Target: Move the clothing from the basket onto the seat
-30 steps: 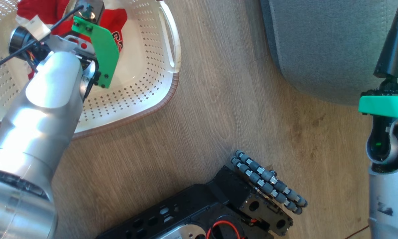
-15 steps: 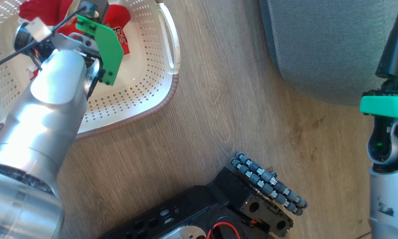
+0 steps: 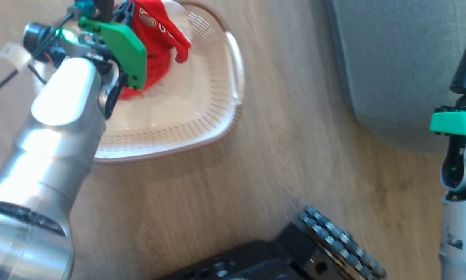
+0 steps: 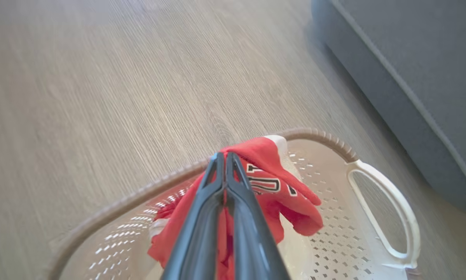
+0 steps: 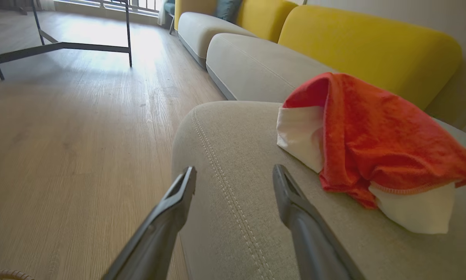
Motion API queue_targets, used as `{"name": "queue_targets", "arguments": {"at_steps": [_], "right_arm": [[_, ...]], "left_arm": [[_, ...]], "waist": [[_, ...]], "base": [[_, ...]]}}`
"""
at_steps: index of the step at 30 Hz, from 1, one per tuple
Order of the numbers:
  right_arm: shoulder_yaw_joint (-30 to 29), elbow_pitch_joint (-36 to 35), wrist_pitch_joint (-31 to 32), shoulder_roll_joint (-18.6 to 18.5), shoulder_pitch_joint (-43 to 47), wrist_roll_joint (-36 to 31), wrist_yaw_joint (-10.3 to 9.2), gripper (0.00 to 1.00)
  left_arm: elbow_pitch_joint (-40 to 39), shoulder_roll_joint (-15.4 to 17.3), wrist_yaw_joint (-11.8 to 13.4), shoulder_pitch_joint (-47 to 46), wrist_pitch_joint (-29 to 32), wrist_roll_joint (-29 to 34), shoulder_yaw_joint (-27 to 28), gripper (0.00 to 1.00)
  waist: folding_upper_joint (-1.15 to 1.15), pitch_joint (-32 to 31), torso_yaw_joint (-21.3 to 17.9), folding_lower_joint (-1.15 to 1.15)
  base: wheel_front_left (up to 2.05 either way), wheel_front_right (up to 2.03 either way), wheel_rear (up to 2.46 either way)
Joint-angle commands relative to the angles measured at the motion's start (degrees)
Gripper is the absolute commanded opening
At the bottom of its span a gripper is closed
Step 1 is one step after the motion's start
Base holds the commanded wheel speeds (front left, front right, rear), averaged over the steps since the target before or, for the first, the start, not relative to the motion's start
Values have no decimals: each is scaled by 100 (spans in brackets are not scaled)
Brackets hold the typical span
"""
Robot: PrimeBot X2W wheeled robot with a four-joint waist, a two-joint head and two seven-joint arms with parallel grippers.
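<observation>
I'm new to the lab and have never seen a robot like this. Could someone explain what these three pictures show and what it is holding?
It is a wheeled robot with two arms, each ending in a two-fingered gripper. One picture looks down from its head; the other two come from cameras on its wrists, looking along the fingers. The left gripper is shut on a red and white garment, which hangs over a white perforated basket standing on the wooden floor. The right gripper is open and holds nothing; it hovers at the corner of a grey seat, where another red and white garment lies.
</observation>
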Motion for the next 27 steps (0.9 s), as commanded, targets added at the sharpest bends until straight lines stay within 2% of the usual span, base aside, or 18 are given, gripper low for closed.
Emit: {"name": "queue_targets", "arguments": {"at_steps": [1,7,11,18,27], "right_arm": [[-17,-134,-28,-52,202,-107,40,100],[-305,-60,-28,-52,506,-514,40,100],[-435,30,-28,-52,791,-686,40,100],[-414,111,-1,-52,1264,-814,40,100],[-360,155,125,-52,1702,-875,40,100]], "left_arm": [[-204,86,-44,94,-136,-67,152,0],[-661,113,-45,601,-477,-381,376,0],[-1096,279,86,1057,-599,-521,518,0],[-2236,820,533,1878,-615,-737,850,0],[-3995,1566,1239,2910,-51,-862,1089,0]], "waist": [[0,-736,677,0],[0,-1631,1327,0],[0,-2246,1697,0],[0,-3054,2093,0],[0,-3713,2288,0]], "base": [[0,0,0],[0,0,0],[0,0,0],[0,0,0],[0,0,0]]}}
